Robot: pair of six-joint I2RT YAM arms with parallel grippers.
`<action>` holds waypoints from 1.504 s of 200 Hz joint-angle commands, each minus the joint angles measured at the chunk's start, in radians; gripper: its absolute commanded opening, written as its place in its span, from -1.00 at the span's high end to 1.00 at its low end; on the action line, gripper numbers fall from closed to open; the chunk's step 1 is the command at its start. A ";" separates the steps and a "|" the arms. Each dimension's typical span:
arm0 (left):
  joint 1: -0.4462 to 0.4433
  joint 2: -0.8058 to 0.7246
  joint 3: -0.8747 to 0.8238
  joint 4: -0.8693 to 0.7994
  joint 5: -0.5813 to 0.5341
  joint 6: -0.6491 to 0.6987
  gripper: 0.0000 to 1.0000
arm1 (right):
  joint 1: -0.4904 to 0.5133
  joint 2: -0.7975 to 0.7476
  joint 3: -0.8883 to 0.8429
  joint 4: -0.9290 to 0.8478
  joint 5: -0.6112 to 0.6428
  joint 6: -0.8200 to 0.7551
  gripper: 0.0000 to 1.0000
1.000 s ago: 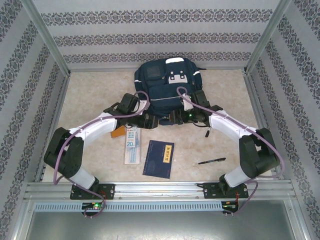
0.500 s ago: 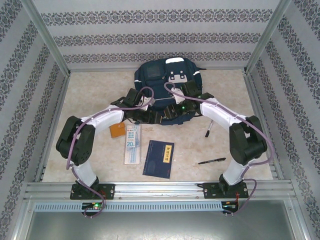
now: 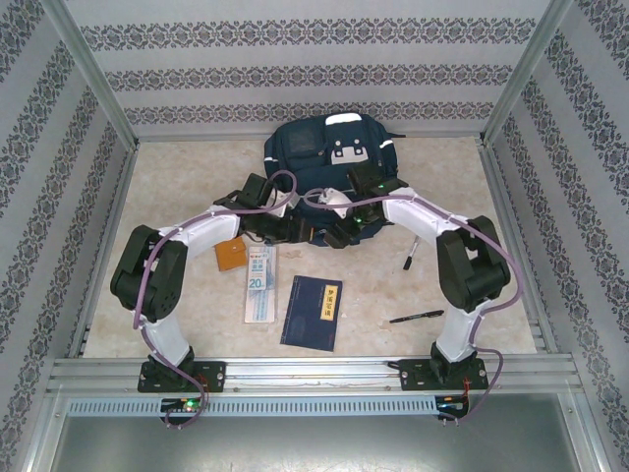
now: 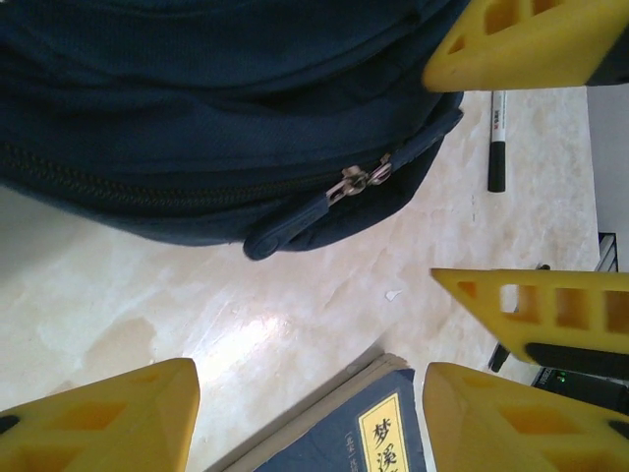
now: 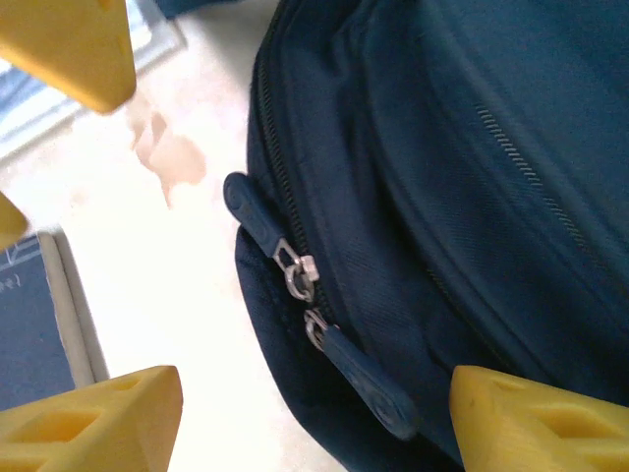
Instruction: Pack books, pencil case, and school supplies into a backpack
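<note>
Evidently both arms had swung inward over the last second: their elbows drew in and the two grippers came close together at the middle of the near edge of the backpack [image 3: 324, 157]. The backpack itself had not shifted. It lay against the middle of the table's [image 3: 177, 197] far edge, with its main zipper closed all along the near side. The two zipper pulls [image 5: 295, 275] met at the centre, each with a dark fabric tab.

The right gripper [image 5: 314, 388] hung with its jaws apart, the pulls lying between its fingers but not touched. The left gripper [image 4: 310, 393] also stood open just beside the same spot, holding nothing. I judged this to be the opening step, not yet begun in earnest, since no pull was pinched and the bag could take nothing until it was unzipped.

Nothing was packed. The navy booklet [image 3: 313, 313] lay near the middle of the near edge. The translucent pencil case [image 3: 259, 283] lay just to its left, and the orange square [image 3: 232, 257] sat beside the case's far end, partly under the left arm. The slim black pen [image 3: 416, 317] lay toward the near right corner. A second marker with a white barrel [image 3: 408, 258] sat near the backpack's right side.

The crowding looked like the main obstacle. With both sets of fingers at one small zipper junction, either arm could foul the other when a tab was drawn sideways. The soft bag might also slide if it was not held.
</note>
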 commanded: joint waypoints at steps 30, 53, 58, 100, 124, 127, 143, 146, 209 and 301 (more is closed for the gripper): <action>0.024 -0.045 -0.035 -0.048 0.019 0.071 -0.23 | 0.019 0.043 0.015 -0.036 -0.008 -0.181 0.26; 0.023 -0.059 -0.034 -0.048 0.028 0.120 -0.25 | 0.019 0.016 0.003 -0.026 -0.023 -0.198 0.52; 0.024 -0.062 -0.030 -0.050 0.030 0.136 -0.27 | 0.019 0.008 -0.003 -0.019 -0.029 -0.201 0.57; 0.023 -0.104 -0.068 -0.006 0.121 0.382 -0.32 | 0.019 -0.055 -0.022 0.021 -0.064 -0.204 0.72; 0.024 -0.142 -0.137 0.074 0.138 0.558 -0.26 | 0.015 -0.092 -0.034 0.044 -0.077 -0.219 0.78; 0.023 -0.149 -0.148 0.089 0.144 0.580 -0.24 | 0.013 -0.098 -0.039 0.048 -0.086 -0.224 0.79; 0.024 -0.181 -0.216 0.196 0.194 0.687 -0.15 | 0.006 -0.137 -0.077 0.078 -0.156 -0.286 0.94; 0.022 -0.186 -0.227 0.220 0.210 0.705 -0.15 | 0.005 -0.144 -0.084 0.082 -0.170 -0.300 0.97; 0.022 -0.128 -0.265 0.434 0.209 0.731 -0.07 | -0.010 -0.186 -0.129 0.135 -0.245 -0.340 1.00; 0.017 -0.119 -0.211 0.478 0.147 0.840 0.24 | -0.012 -0.235 -0.194 0.206 -0.225 -0.348 1.00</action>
